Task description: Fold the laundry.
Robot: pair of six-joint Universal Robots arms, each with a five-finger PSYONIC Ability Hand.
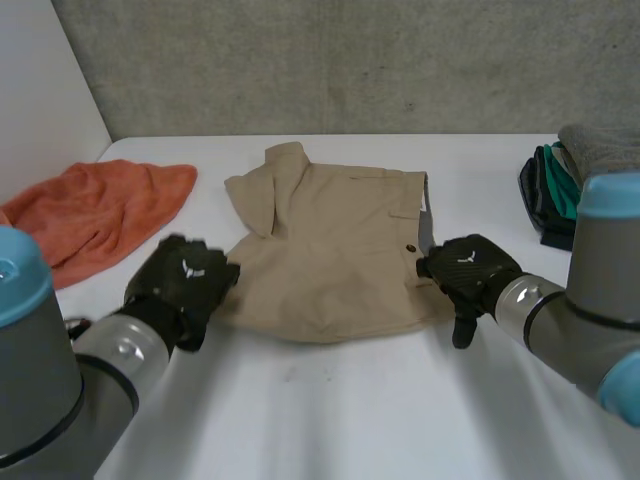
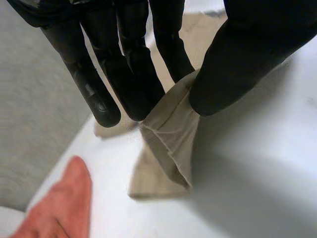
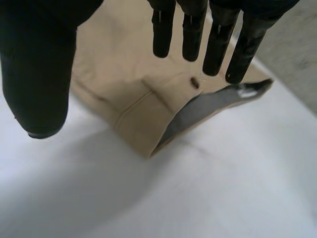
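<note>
Khaki shorts (image 1: 340, 250) lie in the middle of the table (image 1: 350, 420), left hand (image 1: 185, 280) pinching their near-left corner, right hand (image 1: 470, 268) spread loose over the right edge w/o any grip, so imo grab there first, then lift evenly.

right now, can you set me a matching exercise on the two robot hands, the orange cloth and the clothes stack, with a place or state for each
1 left robot hand
2 right robot hand
3 orange cloth
4 stack of clothes

a open, fingers straight, by the tan garment's right edge
b at the table's far right
c pinching the tan garment's left edge
d crumpled at the table's left

Pairs: 1-c, 2-a, 3-d, 4-b
</note>
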